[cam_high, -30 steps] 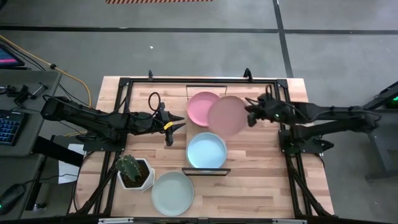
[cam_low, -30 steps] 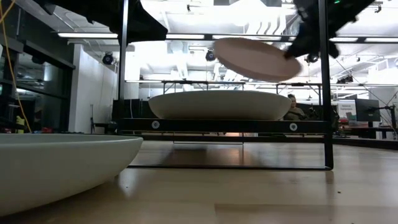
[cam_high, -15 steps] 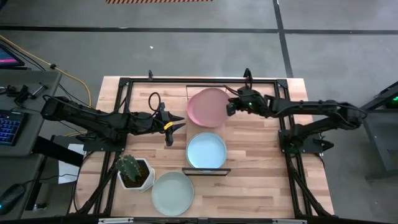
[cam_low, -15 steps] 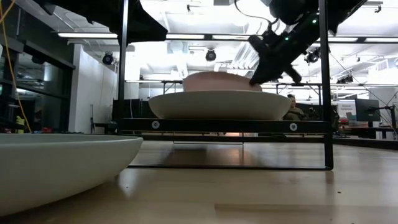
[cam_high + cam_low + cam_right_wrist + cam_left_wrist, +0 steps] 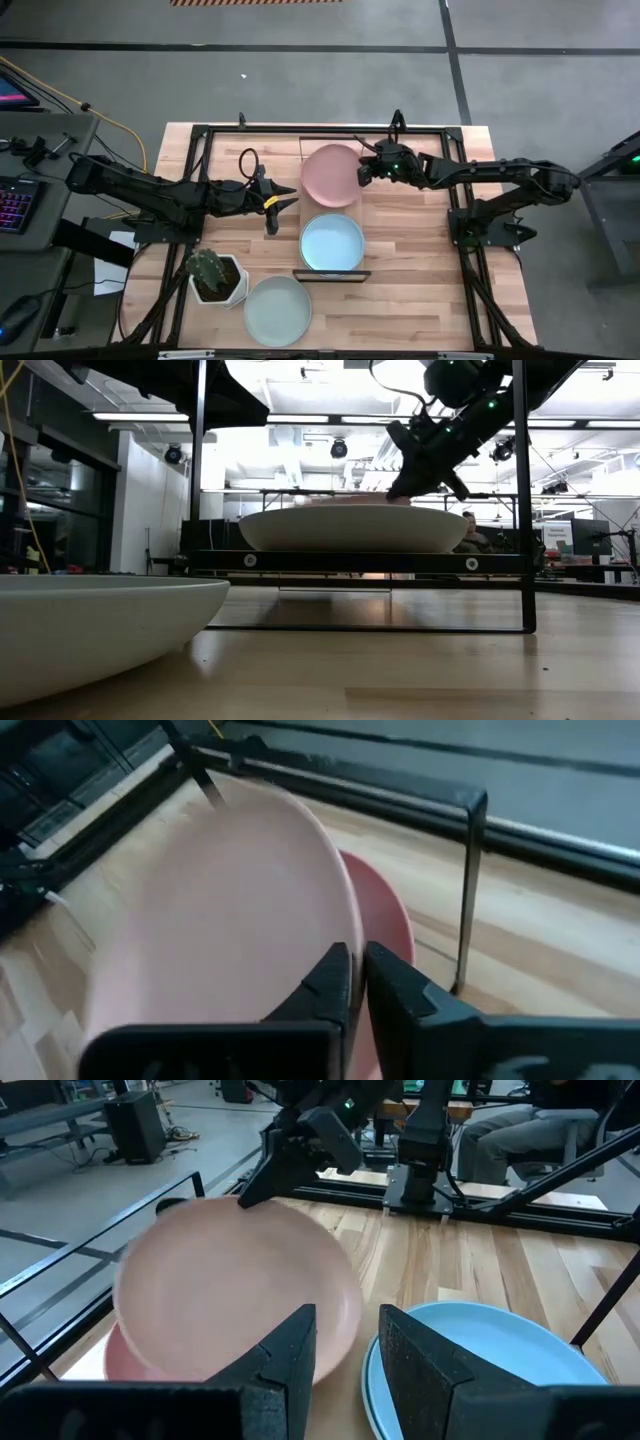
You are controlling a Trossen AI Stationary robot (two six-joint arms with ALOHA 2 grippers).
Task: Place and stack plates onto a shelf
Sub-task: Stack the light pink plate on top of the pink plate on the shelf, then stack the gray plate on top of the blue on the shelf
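My right gripper (image 5: 362,172) is shut on a pale pink plate (image 5: 330,173) at the far end of the shelf (image 5: 302,200). This plate lies over a second, darker pink plate (image 5: 388,932). A light blue plate (image 5: 332,242) sits on the shelf's near end. A mint plate (image 5: 278,310) lies flat on the table near its near edge. My left gripper (image 5: 283,203) is open and waits left of the shelf, touching nothing. My right gripper pinches the upper pink plate by its rim (image 5: 342,912) on the side toward the table's right, one finger above and one below. The fingers (image 5: 412,478) come from the right, slanting down. The plate sits low over the darker pink plate; whether it rests on it I cannot tell.
A cactus in a white hexagonal pot (image 5: 215,275) stands left of the mint plate. The black frame of the shelf (image 5: 470,890) rises beside the pink plates. A black rig frame (image 5: 195,180) runs round the tabletop. People sit in the room beyond.
My right gripper carried the pale pink plate from right of the shelf toward the table's left and far edge, and down. The plate, tilted high in the air a second ago, is still tilted and now sits low over the other pink plate.
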